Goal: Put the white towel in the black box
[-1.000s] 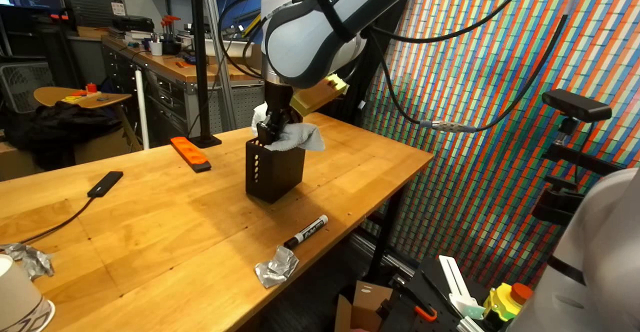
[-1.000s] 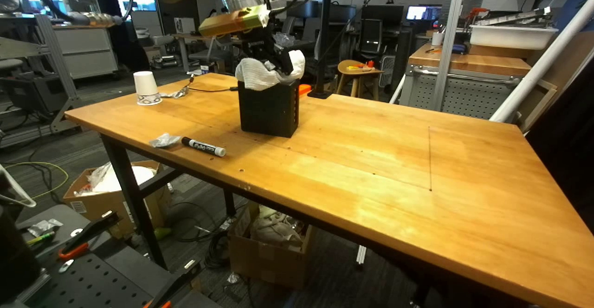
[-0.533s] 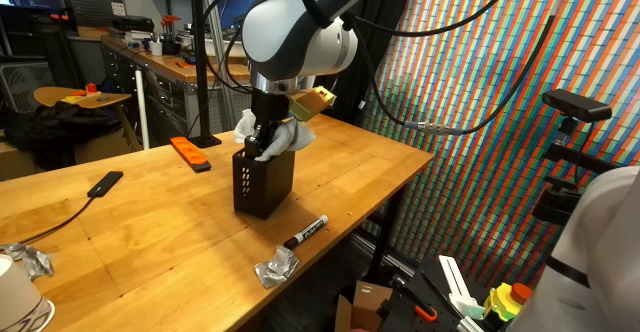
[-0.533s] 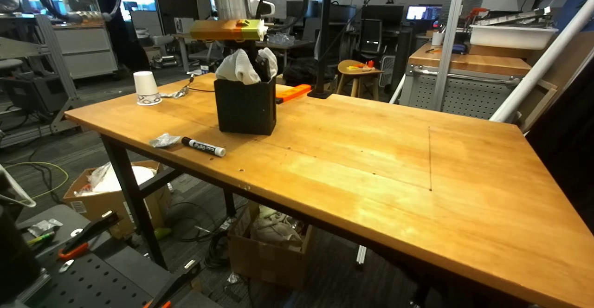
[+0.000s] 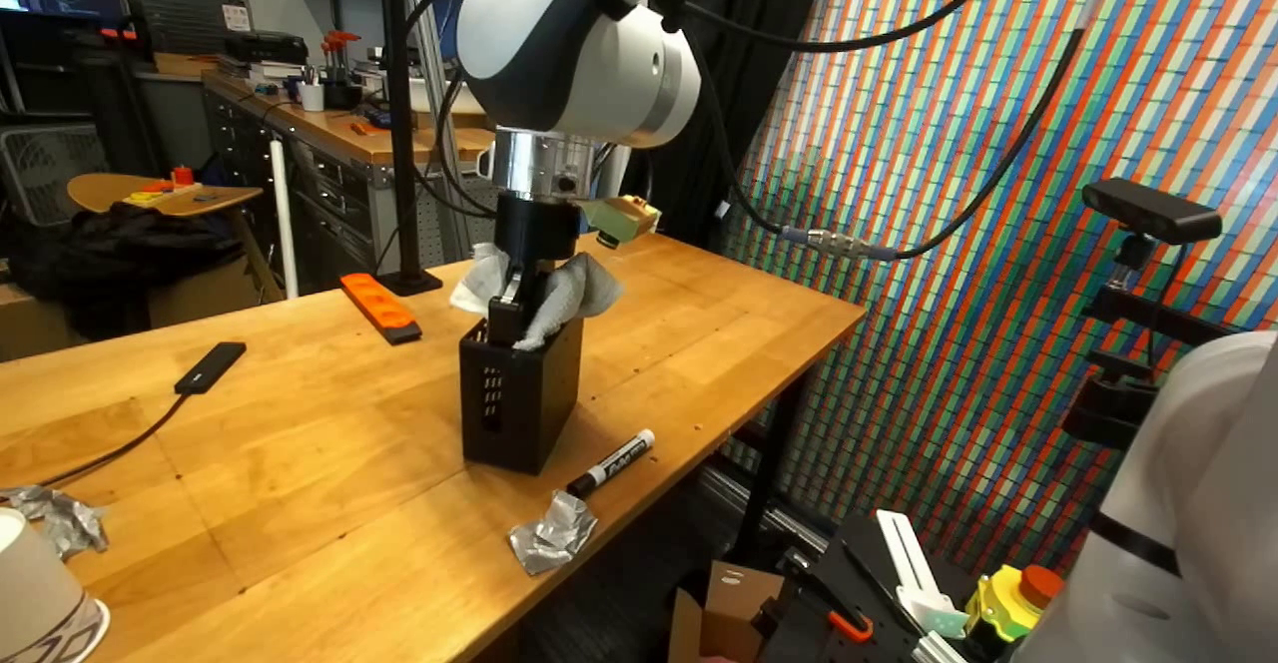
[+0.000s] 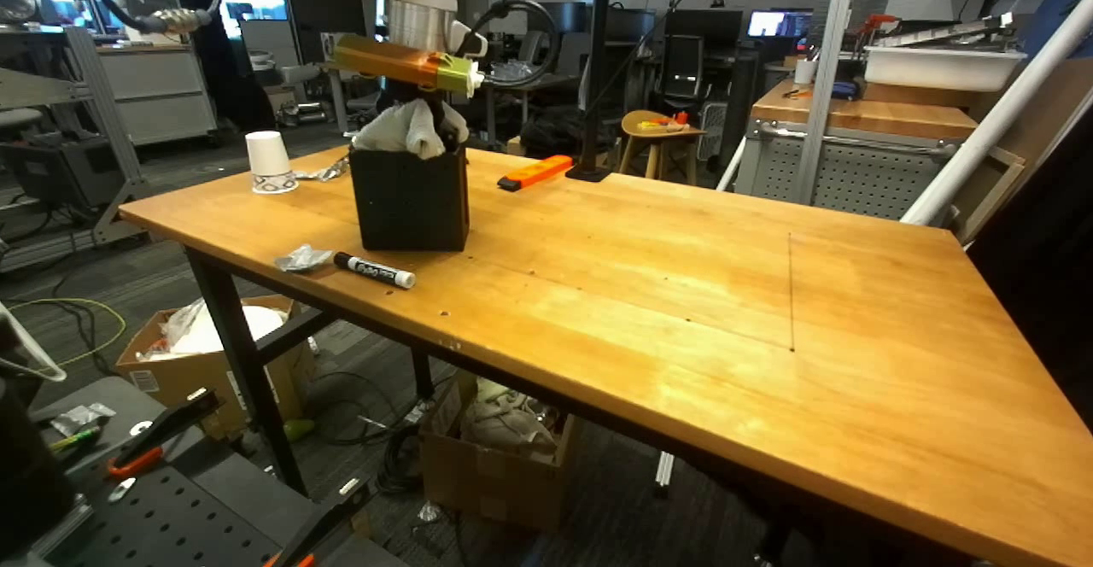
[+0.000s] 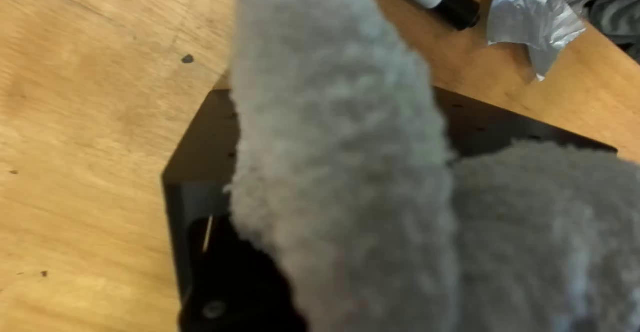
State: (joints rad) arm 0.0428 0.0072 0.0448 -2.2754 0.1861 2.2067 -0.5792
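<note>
The black box [image 5: 519, 413] stands upright on the wooden table; it also shows in an exterior view [image 6: 414, 208] and the wrist view [image 7: 210, 147]. The white towel [image 5: 574, 289] is bunched in the box's mouth, with ends sticking up above the rim. It shows in an exterior view [image 6: 397, 131] and fills much of the wrist view [image 7: 345, 172]. My gripper [image 5: 509, 322] points down into the box opening with towel on both sides of it. One dark finger shows near the holed end wall; the other finger and the fingertips are hidden, so its opening cannot be seen.
A marker [image 5: 611, 463] and crumpled foil [image 5: 552, 533] lie close to the box near the table edge. An orange tool [image 5: 379, 309] lies by the black post [image 5: 399, 144]. A paper cup [image 6: 269, 161] and a black hub [image 5: 210, 366] are farther along the table.
My gripper has straightened and moved down a little into the box. The box slid with it along the table toward the marker, turning slightly. The towel sits lower, its ends folded upward.
</note>
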